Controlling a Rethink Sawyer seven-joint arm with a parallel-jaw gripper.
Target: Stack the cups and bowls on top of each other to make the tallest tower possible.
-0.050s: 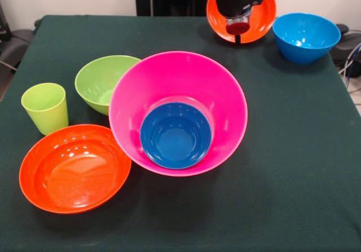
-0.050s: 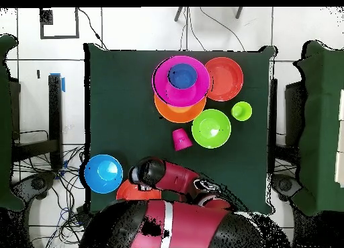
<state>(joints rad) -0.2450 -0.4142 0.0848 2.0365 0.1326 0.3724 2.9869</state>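
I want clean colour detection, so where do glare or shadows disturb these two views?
Front view: bright glare patches sit inside the near red-orange bowl, fainter sheen on the pink bowl; soft shadows fall on the cloth under both. Overhead view: bright glare patches sit inside the green and light-blue bowls; the arm hides most of the far red-orange bowl.

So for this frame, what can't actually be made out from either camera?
- Gripper, front view: top edge cuts the arm; open or shut unclear. Overhead, the arm covers it.
- Shallow red-orange bowl under it: partly hidden in both views.
- Big orange bowl and red-pink cup: show overhead only; the pink bowl blocks them in front.
- Pink bowl's footing: unclear.
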